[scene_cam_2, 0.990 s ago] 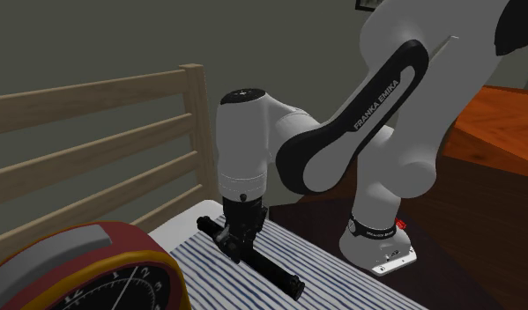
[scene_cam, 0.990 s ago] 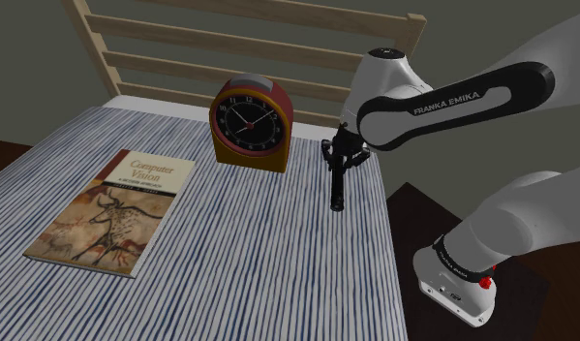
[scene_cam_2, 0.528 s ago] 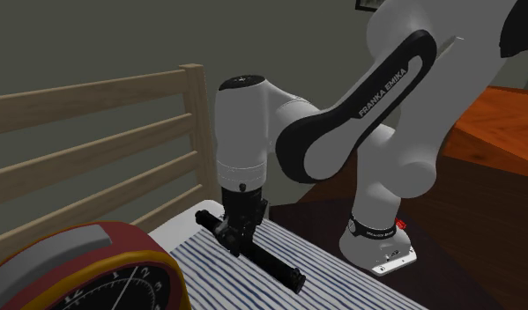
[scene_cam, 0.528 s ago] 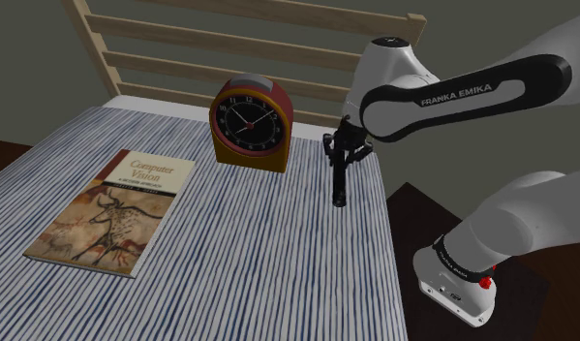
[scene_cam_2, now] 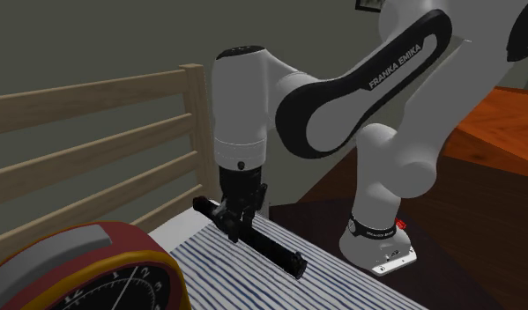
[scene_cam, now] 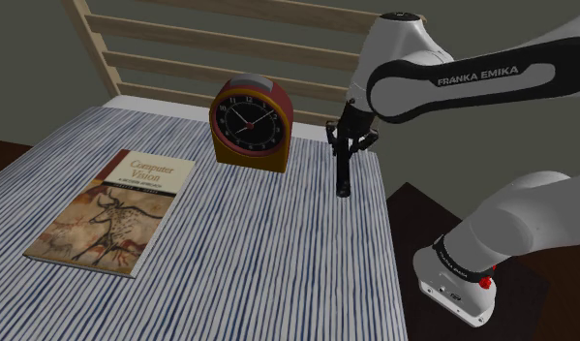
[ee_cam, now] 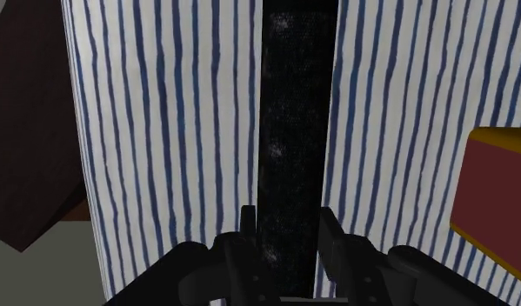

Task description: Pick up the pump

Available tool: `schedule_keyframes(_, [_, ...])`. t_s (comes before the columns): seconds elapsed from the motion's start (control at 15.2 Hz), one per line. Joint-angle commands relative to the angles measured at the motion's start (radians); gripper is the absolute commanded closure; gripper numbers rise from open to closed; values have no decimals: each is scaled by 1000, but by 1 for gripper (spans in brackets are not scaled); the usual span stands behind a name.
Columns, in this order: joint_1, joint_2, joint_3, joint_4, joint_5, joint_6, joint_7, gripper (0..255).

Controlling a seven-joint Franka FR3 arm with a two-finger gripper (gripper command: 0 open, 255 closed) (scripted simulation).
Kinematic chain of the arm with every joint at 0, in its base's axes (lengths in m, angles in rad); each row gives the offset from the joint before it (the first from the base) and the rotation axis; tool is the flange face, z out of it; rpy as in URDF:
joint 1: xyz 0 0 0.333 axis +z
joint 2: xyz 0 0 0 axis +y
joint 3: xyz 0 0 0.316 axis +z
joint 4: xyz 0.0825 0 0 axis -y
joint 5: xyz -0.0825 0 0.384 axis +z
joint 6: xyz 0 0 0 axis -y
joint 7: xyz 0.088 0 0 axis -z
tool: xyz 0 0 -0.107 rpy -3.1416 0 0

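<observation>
The pump (scene_cam: pixel 344 172) is a slim black rod. It hangs above the striped bed cover (scene_cam: pixel 229 242), lifted off it and tilted a little. My gripper (scene_cam: pixel 350 143) is shut around its middle. In the second exterior view the pump (scene_cam_2: pixel 275 250) slants down to that view's right from the gripper (scene_cam_2: pixel 235 222). Through the wrist camera the black pump shaft (ee_cam: pixel 293 139) runs straight out from between the two fingers (ee_cam: pixel 248 228), which clasp it on both sides.
A red and yellow clock (scene_cam: pixel 250 123) stands on the bed to the shoulder view's left of the pump. A book (scene_cam: pixel 115 210) lies flat further left. A wooden slatted headboard (scene_cam: pixel 229 48) rises behind. The bed edge and dark floor (scene_cam: pixel 442 232) are just right of the pump.
The arm has risen, carrying the pump up off the striped cover and slightly toward the shoulder view's right. The clock and book have stayed put.
</observation>
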Motion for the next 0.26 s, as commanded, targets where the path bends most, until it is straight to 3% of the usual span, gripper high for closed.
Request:
schedule_keyframes(0.0, [2, -19, -7, 16, -1, -35, 0, 255])
schedule_keyframes(0.2, [2, -27, -10, 27, -3, -53, 0, 255])
